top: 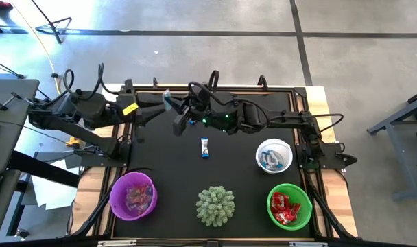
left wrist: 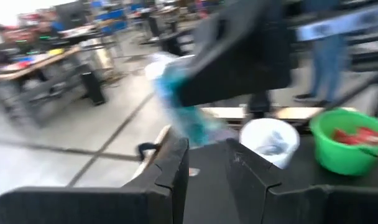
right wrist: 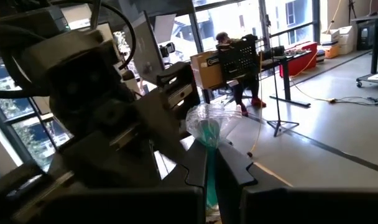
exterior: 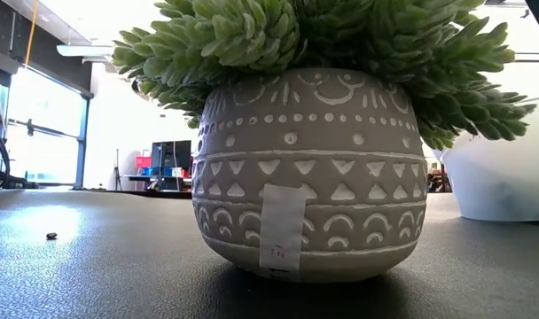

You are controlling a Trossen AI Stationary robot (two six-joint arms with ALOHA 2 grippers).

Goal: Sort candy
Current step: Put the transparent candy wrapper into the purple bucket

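There are three bowls: one purple bowl [top: 133, 195] at 7 o'clock, one white bowl [top: 273, 155] at 3 o'clock and one green bowl [top: 289, 206] at 5 o'clock. One spiky green plant [top: 215, 205] sits at 6 o'clock. One blue-and-white candy [top: 205, 147] lies alone in the middle.

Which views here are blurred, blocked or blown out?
Left wrist view: motion-smeared throughout; the candy is a teal streak, the white bowl and green bowl soft. Low view: the plant pot fills the frame, windows behind glare white. Right wrist view: bright windows. High view: evenly lit, sharp.
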